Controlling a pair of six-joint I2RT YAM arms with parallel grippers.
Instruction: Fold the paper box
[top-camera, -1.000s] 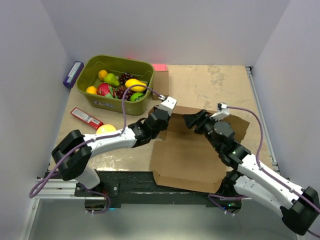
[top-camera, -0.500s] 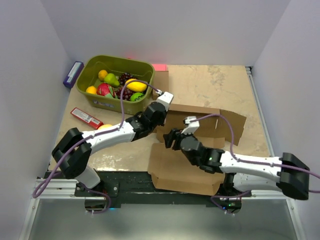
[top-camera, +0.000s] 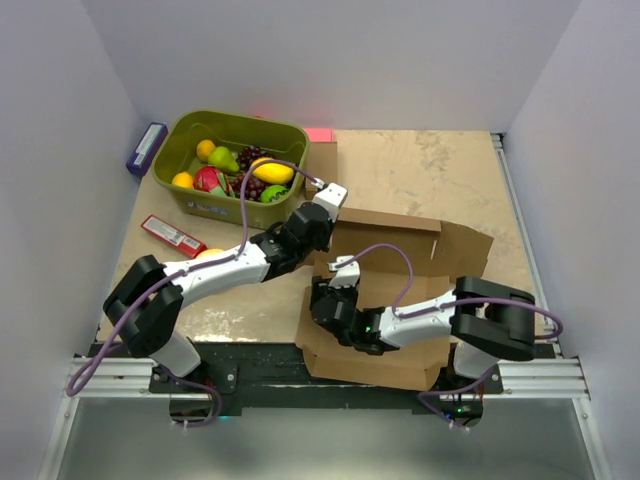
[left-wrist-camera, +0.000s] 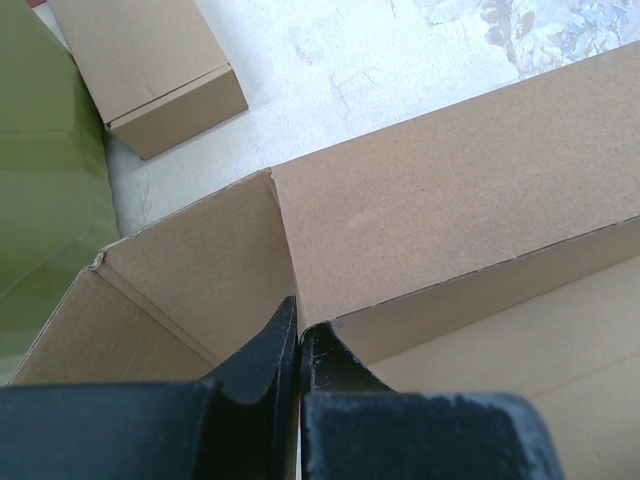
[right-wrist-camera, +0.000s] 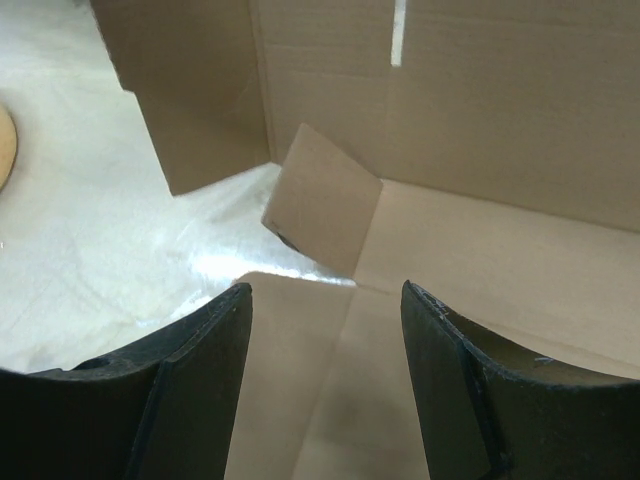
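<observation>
A: Where is the paper box (top-camera: 385, 235)?
B: Centre-right on the bench (top-camera: 430, 165). Rear wall upright, front panel flat.
A: Fingers?
B: The left fingers (left-wrist-camera: 270, 350) are closed tight, tips at the rear-left corner where the side flap meets the wall. Cannot tell if card is pinched. The right fingers (right-wrist-camera: 205, 340) are wide apart, holding nothing, over the box floor beside a small raised tab (right-wrist-camera: 320, 200).

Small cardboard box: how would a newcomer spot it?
Find the olive-green plastic bin of fruit at the far left of the table. Right of it lies the small closed brown cardboard box, far smaller than the wide flapped brown cardboard sheet.
</observation>
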